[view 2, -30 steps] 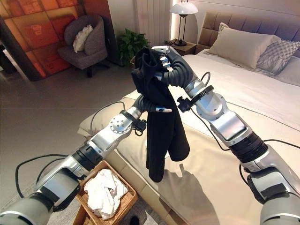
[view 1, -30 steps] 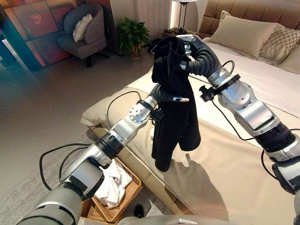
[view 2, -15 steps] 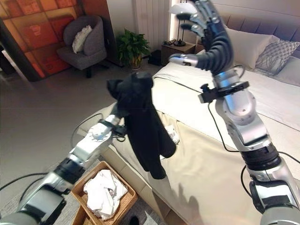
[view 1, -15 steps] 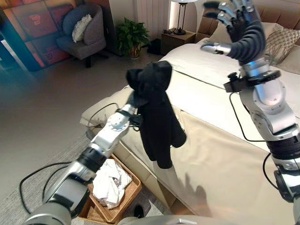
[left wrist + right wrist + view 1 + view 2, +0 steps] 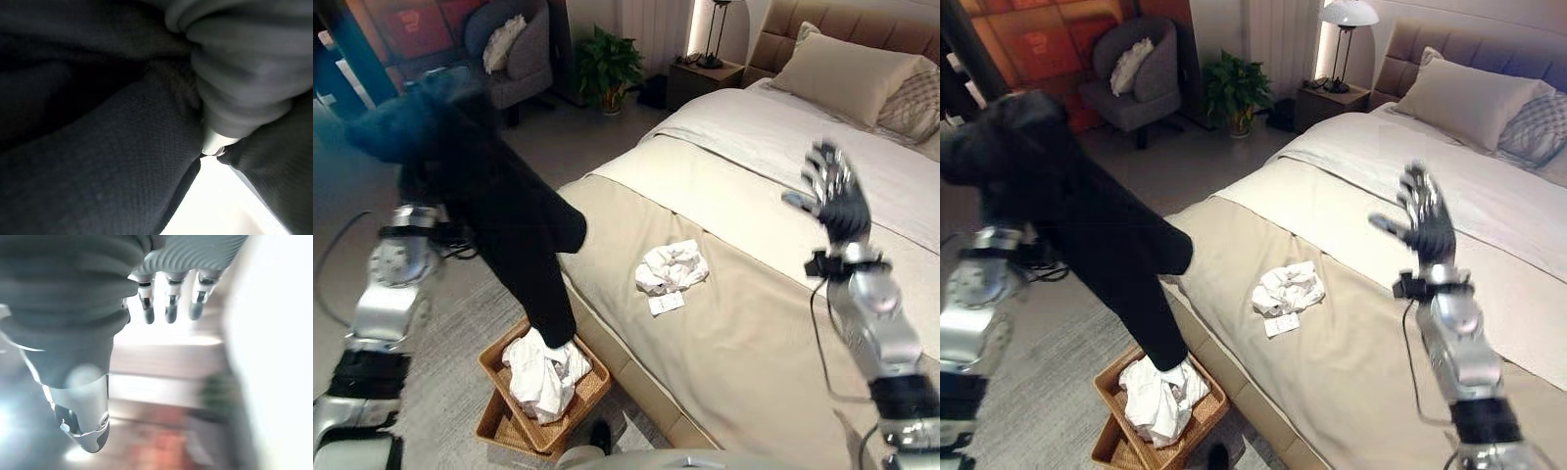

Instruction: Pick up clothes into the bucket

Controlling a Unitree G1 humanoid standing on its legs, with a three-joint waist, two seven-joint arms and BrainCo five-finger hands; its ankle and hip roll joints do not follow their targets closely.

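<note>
The black garment (image 5: 499,220) hangs from my raised left arm, draped over my left robot hand (image 5: 215,142) so thickly that I cannot tell how its fingers stand. Its lower end hangs above the wicker basket (image 5: 592,384), not touching the white clothes (image 5: 543,372) already piled there. The basket sits on the floor just beside the bed (image 5: 754,323), at its near corner. On the bed's tan cover, near the basket's side, lies a crumpled white cloth (image 5: 672,266) with a small paper tag (image 5: 666,304) touching it. My right robot hand (image 5: 837,196) is lifted above the bed, fingers spread, holding nothing. Beyond the bed stand an armchair (image 5: 1141,78), a potted plant (image 5: 1237,88) and a lamp (image 5: 1349,20).
</note>
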